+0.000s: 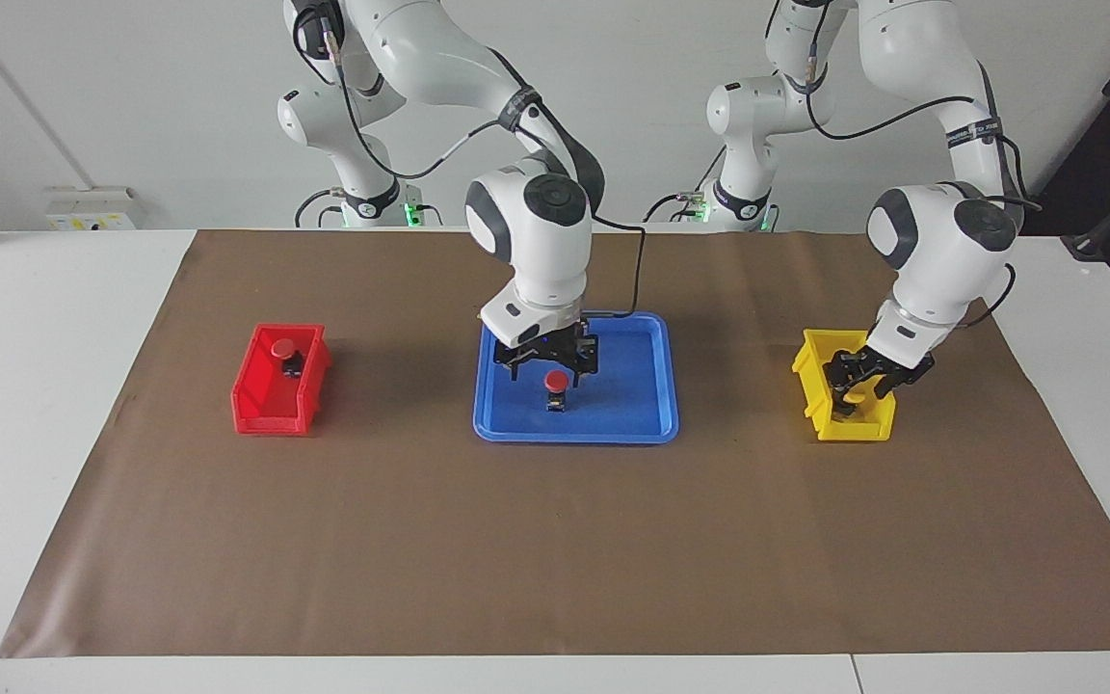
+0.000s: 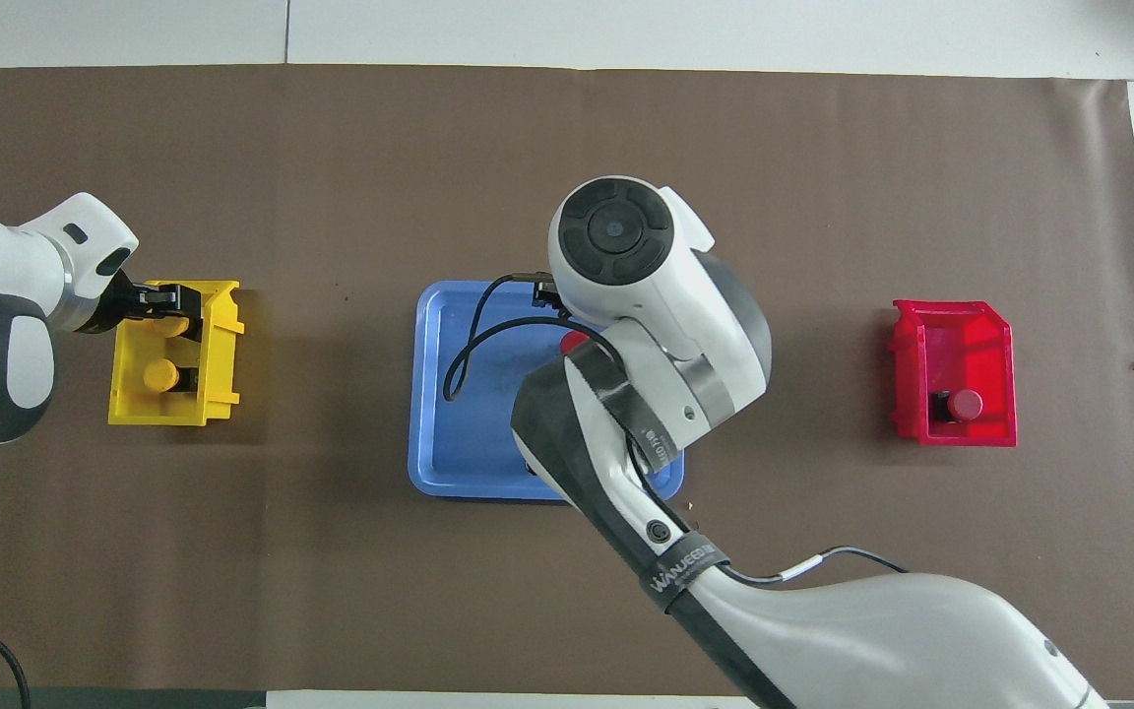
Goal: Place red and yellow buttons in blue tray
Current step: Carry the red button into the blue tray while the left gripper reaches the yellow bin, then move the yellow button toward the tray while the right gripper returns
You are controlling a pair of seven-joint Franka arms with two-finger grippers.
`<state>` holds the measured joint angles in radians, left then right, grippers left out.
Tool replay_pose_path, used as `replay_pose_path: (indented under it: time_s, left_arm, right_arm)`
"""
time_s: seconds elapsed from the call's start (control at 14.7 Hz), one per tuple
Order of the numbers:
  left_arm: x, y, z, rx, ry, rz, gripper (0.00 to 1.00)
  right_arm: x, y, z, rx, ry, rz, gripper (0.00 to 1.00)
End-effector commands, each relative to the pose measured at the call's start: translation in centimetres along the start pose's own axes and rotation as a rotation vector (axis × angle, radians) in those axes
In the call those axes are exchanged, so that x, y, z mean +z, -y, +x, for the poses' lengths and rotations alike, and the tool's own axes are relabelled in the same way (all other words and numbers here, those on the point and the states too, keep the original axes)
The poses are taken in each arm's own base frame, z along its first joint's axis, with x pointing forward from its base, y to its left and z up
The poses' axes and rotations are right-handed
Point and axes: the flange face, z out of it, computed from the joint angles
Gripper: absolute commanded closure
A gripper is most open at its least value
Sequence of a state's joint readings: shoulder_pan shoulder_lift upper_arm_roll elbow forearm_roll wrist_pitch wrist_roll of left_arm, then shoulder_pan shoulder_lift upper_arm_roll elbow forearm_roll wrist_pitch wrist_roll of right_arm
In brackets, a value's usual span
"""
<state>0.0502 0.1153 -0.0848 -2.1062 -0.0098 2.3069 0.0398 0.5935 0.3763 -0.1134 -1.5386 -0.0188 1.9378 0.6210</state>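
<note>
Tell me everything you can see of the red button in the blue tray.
The red button has a round red cap on a small black base. It stands upright on the floor of the blue tray, around the middle. The right gripper hangs just above it with its fingers spread, touching nothing. In the overhead view the arm hides most of the button.

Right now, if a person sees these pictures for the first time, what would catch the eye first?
Probably the blue tray at the middle of the brown mat, with one red button standing in it just under the open right gripper. Next, the left gripper is down inside the yellow bin at the left arm's end, among the yellow buttons. A red bin with another red button sits at the right arm's end.
</note>
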Motion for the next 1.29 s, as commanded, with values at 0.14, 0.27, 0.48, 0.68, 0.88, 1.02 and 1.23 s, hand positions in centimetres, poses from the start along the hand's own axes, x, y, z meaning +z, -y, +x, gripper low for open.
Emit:
replay_pose_path:
  time_s: [0.14,0.27,0.48,0.68,0.88,1.02,1.23]
  left_arm:
    - [1.8,0.3,-0.7,-0.002,-0.009,0.011,0.98]
    - [1.3,0.8,-0.4,-0.005,-0.002,0.012,0.99]
    - [-7.1,-0.2,3.0,-0.015,0.075,0.013,0.99]
    - [-13.0,-9.2,3.7,-0.047,0.113,0.022,0.99]
    - [-10.7,-20.8,0.2,-0.126,0.04,0.001,0.98]
    - [-8.6,-27.3,-2.5,-0.1,0.058,-0.003,0.98]
    - [-3.2,-35.5,-5.4,-0.149,0.024,-0.044,0.98]
  right_arm:
    - [-4.9,-18.6,-0.4,-0.084,0.101,0.013,0.0]
    - [-3.8,-25.9,-1.4,-0.133,0.139,0.024,0.0]
    - [-0.4,-33.8,-2.4,-0.212,0.124,0.049,0.07]
    - [2.6,-37.6,-3.7,-0.171,0.088,0.052,0.17]
    - [4.4,-39.0,-4.0,-0.165,0.082,0.052,0.25]
    - [6.1,-38.7,-4.8,-0.166,0.056,0.051,0.29]
    - [6.7,-38.6,-5.2,-0.169,0.062,0.052,0.35]
